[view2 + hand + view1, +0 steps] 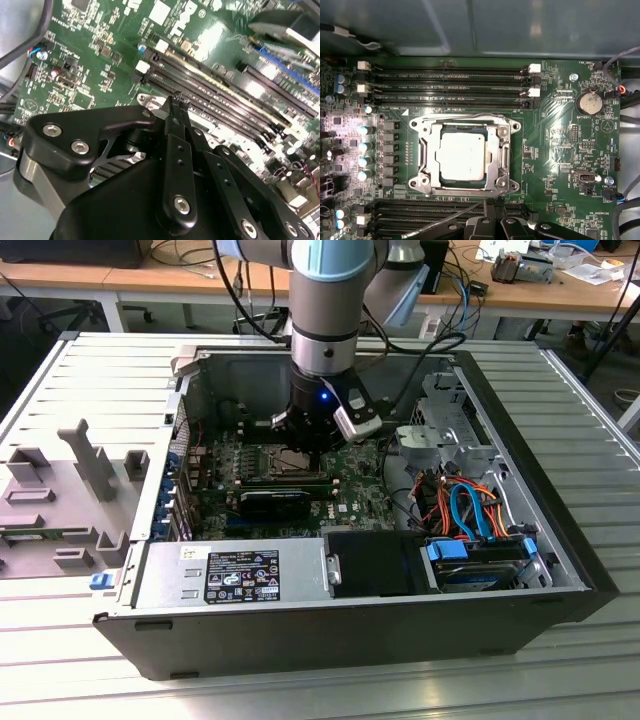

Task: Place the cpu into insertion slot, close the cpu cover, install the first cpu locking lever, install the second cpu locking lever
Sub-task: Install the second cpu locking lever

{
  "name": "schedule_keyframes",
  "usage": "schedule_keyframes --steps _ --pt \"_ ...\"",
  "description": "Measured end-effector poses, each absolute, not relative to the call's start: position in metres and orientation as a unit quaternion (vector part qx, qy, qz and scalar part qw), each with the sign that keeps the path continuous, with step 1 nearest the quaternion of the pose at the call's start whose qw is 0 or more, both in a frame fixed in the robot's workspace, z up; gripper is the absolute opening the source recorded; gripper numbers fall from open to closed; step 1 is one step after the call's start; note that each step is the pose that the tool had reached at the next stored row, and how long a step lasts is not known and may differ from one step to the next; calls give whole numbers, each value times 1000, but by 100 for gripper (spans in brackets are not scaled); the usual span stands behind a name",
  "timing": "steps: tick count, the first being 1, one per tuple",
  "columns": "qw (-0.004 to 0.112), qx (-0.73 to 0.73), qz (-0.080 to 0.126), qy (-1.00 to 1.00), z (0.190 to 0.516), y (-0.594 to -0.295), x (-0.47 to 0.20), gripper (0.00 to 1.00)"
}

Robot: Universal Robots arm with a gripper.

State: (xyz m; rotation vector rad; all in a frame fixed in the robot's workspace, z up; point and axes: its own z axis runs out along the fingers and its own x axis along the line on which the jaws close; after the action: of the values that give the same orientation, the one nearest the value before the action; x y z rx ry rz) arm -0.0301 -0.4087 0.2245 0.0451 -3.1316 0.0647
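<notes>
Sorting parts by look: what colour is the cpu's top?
Dull silver-grey; the cpu shows best in the first wrist view.

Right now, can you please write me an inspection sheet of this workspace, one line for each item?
Surface: ribbed grey metal table carrying an open computer case.
Job's things: cpu lies in the insertion slot; cpu cover lies flat around it.
Clutter: grey plastic fixture tray on the exterior view's left.
Grippers: gripper hangs low over the motherboard, its tip at the socket's edge beside the memory slots.
Cables: orange and blue leads by the drive bay; black cables hang off the arm.
Surroundings: wooden desks behind, with loose items on them.
</notes>
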Motion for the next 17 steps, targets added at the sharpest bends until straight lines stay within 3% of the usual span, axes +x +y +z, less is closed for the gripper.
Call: schedule_keyframes --steps 17 --pt "3 36 10 -999 220 -420 -84 11"
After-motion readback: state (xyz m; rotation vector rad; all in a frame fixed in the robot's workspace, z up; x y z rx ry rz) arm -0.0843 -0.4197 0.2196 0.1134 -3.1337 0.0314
